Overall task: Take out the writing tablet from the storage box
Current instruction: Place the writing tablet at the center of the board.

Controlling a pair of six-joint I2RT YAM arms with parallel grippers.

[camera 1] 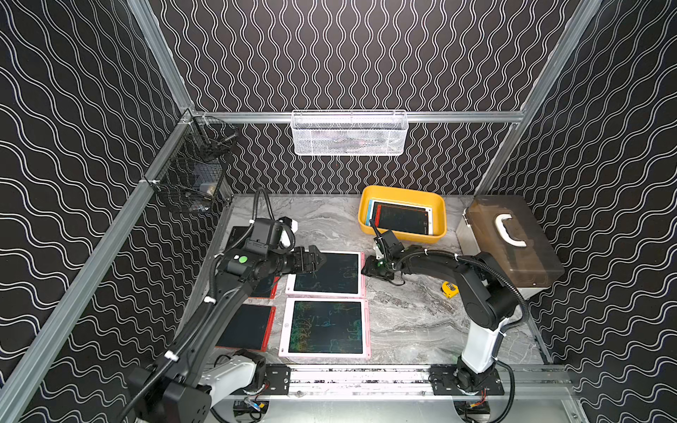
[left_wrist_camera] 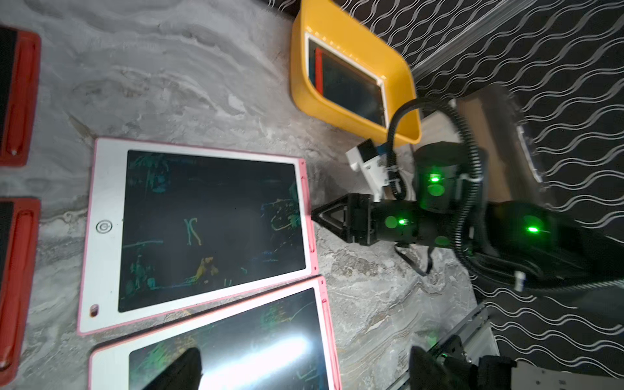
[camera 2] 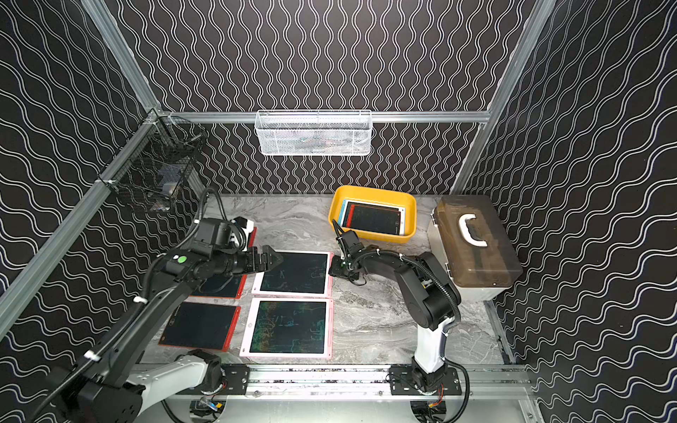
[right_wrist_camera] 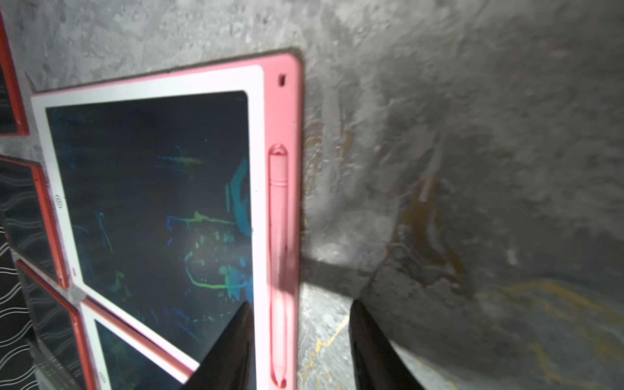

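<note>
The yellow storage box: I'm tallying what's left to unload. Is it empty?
Not empty. Inside the storage box, a red-edged writing tablet lies flat on a white-framed tablet; whether more lie beneath, cannot tell.

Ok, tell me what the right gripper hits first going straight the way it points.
The right gripper would likely meet the stylus edge of the far pink tablet, unless it rides above.

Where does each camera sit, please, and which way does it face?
Both top views: overhead, looking down on the table; left arm and right arm show.
Left wrist: faces across the far pink tablet to the storage box and right arm.
Right wrist: looks down past its own fingers at that tablet.
Shared: that tablet.
</note>
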